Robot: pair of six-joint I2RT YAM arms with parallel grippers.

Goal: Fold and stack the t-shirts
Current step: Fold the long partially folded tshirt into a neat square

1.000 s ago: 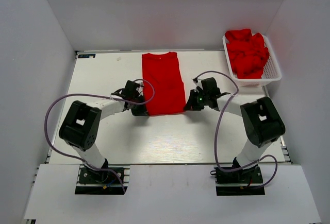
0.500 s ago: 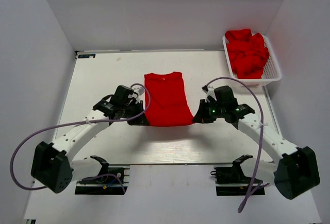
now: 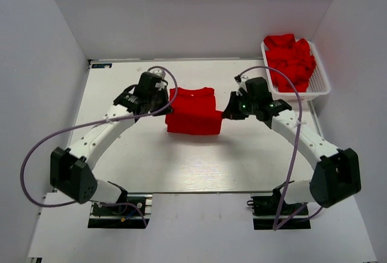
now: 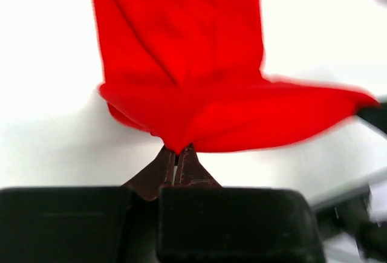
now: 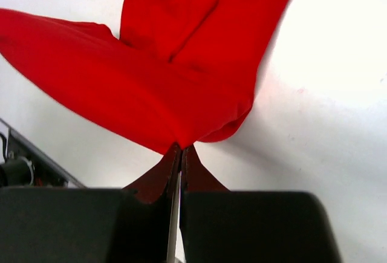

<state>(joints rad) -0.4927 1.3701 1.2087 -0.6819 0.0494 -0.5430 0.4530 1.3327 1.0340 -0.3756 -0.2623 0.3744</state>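
A red t-shirt [image 3: 192, 112] lies on the white table, its near hem lifted and carried back over the rest of it. My left gripper [image 3: 167, 108] is shut on the hem's left corner; in the left wrist view the gripper [image 4: 177, 152] pinches the cloth [image 4: 199, 87]. My right gripper [image 3: 227, 110] is shut on the hem's right corner; in the right wrist view the gripper [image 5: 181, 148] pinches the cloth [image 5: 175, 75]. The collar end rests flat toward the back. Several more red t-shirts [image 3: 290, 60] are heaped in the basket.
A white mesh basket [image 3: 319, 84] stands at the table's back right corner, close to the right arm's wrist. White walls enclose the table on the left, back and right. Purple cables loop from both arms.
Both grippers have moved away from the near edge toward the back, carrying the shirt's near hem up and over the shirt. The visible shirt has grown shorter. Both arms have stretched out.
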